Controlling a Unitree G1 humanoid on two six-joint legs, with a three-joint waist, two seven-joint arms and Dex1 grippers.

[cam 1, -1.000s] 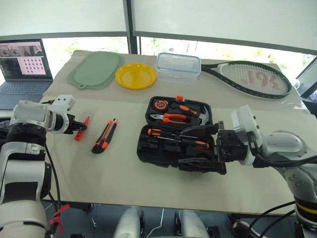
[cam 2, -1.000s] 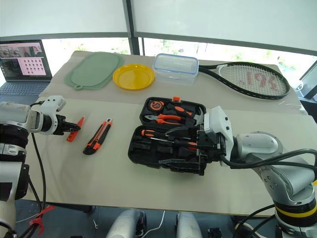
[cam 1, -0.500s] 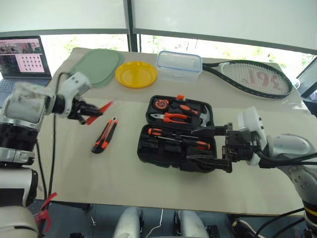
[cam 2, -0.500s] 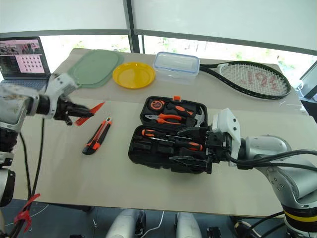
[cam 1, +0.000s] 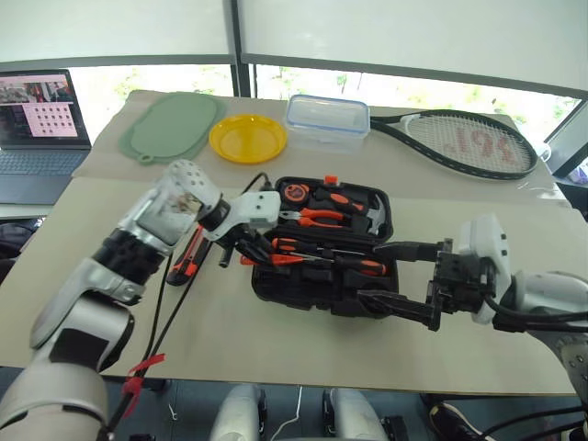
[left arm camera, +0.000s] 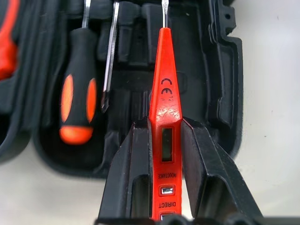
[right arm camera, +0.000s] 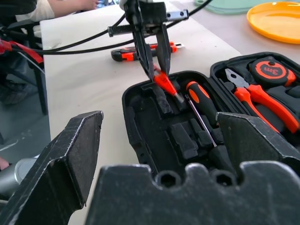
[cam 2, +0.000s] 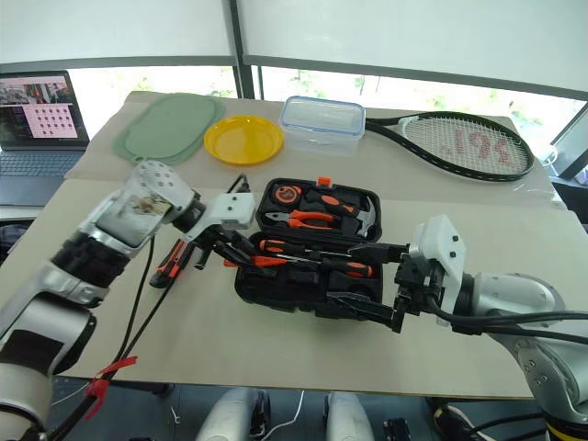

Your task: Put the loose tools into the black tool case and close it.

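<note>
the beige tabletop [cam 1: 276,340] fills most of the head view. along its upper edge lie a black tennis racket [cam 1: 459,142] at upper right, a green mat [cam 1: 170,127] at upper left, a yellow plate [cam 1: 248,138] and a clear blue-rimmed box [cam 1: 328,118] between them. a laptop [cam 1: 37,119] sits at the far left edge.

the black tool case [cam 1: 322,248] lies open at the centre of the frame, with pliers [cam 1: 308,218], a tape measure [cam 1: 294,193] and an orange-handled screwdriver [cam 1: 317,260] seated in its slots. the left arm reaches in from lower left and crosses in front of the case's left end, partly covering a utility knife [cam 1: 188,257] on the tabletop just left of the case.

the left tool [cam 1: 250,248] is clamped on the slim red-orange tester [left arm camera: 165,117], its two fingers pressing the tester's sides, with the tip over the case's moulded slots beside the screwdriver. the right tool [cam 1: 409,280] hovers at the case's right end, lower right of centre, fingers spread wide and gripping nothing; one finger lies across the case's near right corner.
</note>
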